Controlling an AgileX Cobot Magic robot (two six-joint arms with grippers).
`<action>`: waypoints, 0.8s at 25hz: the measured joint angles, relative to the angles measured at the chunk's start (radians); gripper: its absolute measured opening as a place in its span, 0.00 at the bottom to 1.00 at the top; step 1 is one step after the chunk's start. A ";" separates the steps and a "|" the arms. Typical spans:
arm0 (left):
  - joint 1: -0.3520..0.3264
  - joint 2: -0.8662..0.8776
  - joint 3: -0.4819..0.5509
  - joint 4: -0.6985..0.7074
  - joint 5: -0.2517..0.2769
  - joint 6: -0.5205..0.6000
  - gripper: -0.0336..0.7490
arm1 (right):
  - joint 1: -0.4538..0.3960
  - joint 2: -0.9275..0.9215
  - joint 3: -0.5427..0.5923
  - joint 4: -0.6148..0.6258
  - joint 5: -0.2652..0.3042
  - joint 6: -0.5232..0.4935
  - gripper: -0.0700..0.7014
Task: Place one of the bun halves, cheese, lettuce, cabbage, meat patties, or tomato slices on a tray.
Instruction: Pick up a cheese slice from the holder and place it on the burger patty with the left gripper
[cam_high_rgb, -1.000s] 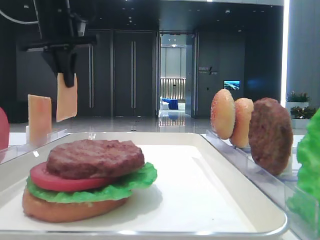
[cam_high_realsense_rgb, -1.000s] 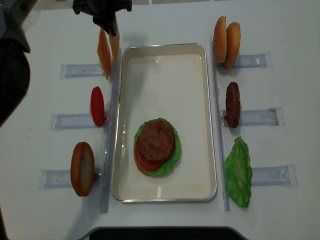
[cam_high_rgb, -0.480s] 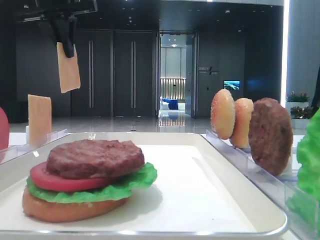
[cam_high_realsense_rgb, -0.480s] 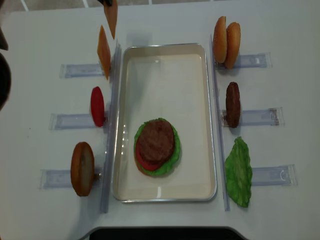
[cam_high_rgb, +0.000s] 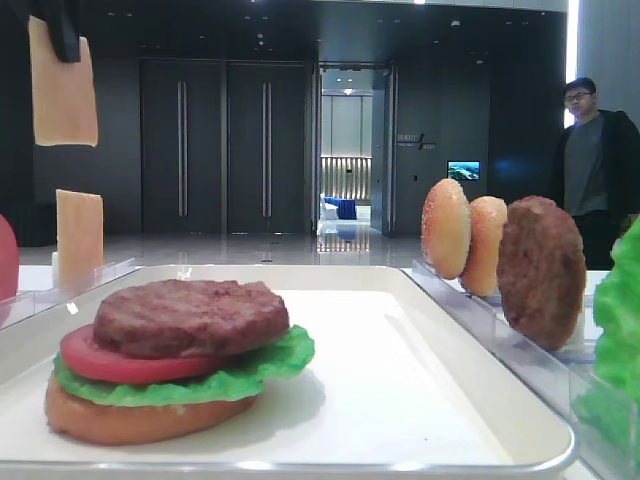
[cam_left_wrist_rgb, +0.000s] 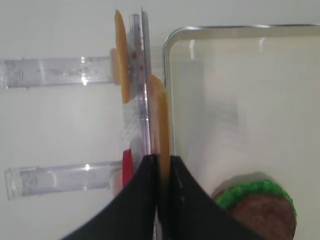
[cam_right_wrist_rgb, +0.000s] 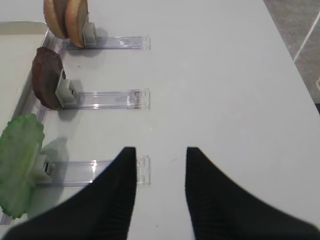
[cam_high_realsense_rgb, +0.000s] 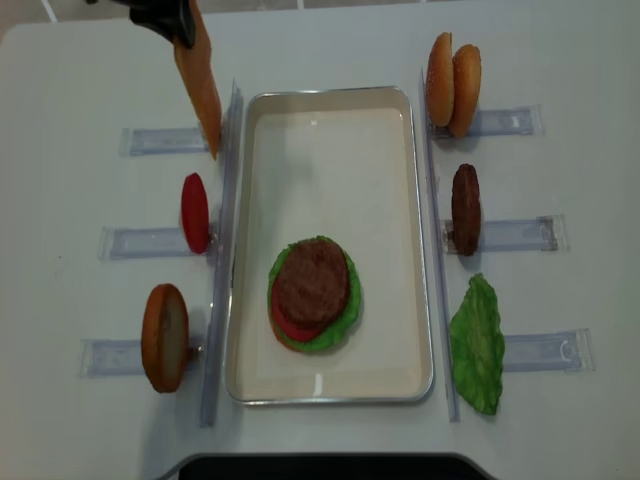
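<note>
My left gripper (cam_left_wrist_rgb: 161, 165) is shut on a pale orange cheese slice (cam_left_wrist_rgb: 160, 117), held edge-up above the tray's left rim. From overhead this gripper (cam_high_realsense_rgb: 180, 30) and its cheese (cam_high_realsense_rgb: 193, 65) sit at the far left, over the second cheese (cam_high_realsense_rgb: 211, 130) standing in its rack. The low view shows the held cheese (cam_high_rgb: 62, 85) high at the upper left. A white tray (cam_high_realsense_rgb: 330, 95) holds a stack (cam_high_realsense_rgb: 312, 292) of bun half, lettuce, tomato and patty. My right gripper (cam_right_wrist_rgb: 160, 152) is open over bare table, with nothing between its fingers.
Clear racks flank the tray. On the left stand a tomato slice (cam_high_realsense_rgb: 195, 212) and a bun half (cam_high_realsense_rgb: 165, 335). On the right stand two bun halves (cam_high_realsense_rgb: 452, 70), a patty (cam_high_realsense_rgb: 465, 208) and lettuce (cam_high_realsense_rgb: 477, 343). A person (cam_high_rgb: 595, 170) stands in the background.
The left gripper has lifted the cheese slice higher above its rack and swung it leftward in the low view. A person has appeared at the far right.
</note>
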 joint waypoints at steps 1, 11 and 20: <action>0.000 -0.029 0.027 0.000 0.000 -0.004 0.08 | 0.000 0.000 0.000 0.000 0.000 0.000 0.40; 0.000 -0.257 0.351 -0.007 0.000 -0.035 0.08 | 0.000 0.000 0.000 0.000 0.000 0.000 0.40; 0.000 -0.395 0.516 -0.018 0.000 -0.060 0.08 | 0.000 0.000 0.000 0.000 0.000 0.000 0.40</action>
